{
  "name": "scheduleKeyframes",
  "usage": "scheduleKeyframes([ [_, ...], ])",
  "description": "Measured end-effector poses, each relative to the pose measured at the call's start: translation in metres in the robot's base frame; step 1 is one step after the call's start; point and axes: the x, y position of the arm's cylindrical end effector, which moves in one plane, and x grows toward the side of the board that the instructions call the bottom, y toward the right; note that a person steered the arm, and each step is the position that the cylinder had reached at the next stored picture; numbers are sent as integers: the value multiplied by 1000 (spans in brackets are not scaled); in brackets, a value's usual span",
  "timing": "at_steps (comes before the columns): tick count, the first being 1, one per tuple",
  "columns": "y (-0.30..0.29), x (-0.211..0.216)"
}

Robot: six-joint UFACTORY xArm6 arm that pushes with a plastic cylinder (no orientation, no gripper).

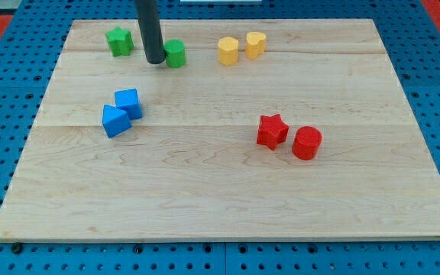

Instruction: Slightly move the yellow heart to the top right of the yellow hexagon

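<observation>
**tip parked among the green blocks; yellow pair untouched**

we start with the wooden board (228,191), which bears every block and lies on a blue pegboard surface (6,84); its flat top is why a rod held at one height can push blocks at all; next in size is the dark rod, which enters from the view's top and ends at my tip (155,61); we carry no gripper, so nothing can be grasped or released, only pushed; my tip rests against the left side of the green cylinder-like block (175,53), with the green star (118,40) near on its other side.

the red star (272,131) and red cylinder (307,143) sit just beside each other at the view's lower right; the two blue blocks (121,111), touching, sit at the left; neither pair concerns the task.

the yellow hexagon (228,50) and the yellow heart (255,44) stand just beside each other near the top edge; the heart already lies to the hexagon's right and slightly higher; we judge that only a small nudge remains, and that my tip, well apart from the heart, must first travel right without dragging the green block along.
</observation>
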Motion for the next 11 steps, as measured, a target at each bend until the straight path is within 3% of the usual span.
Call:
scheduleKeyframes([
  [2, 31, -55],
  [5, 215, -92],
  [6, 215, -71],
  [7, 215, -15],
  [11, 188, -18],
])
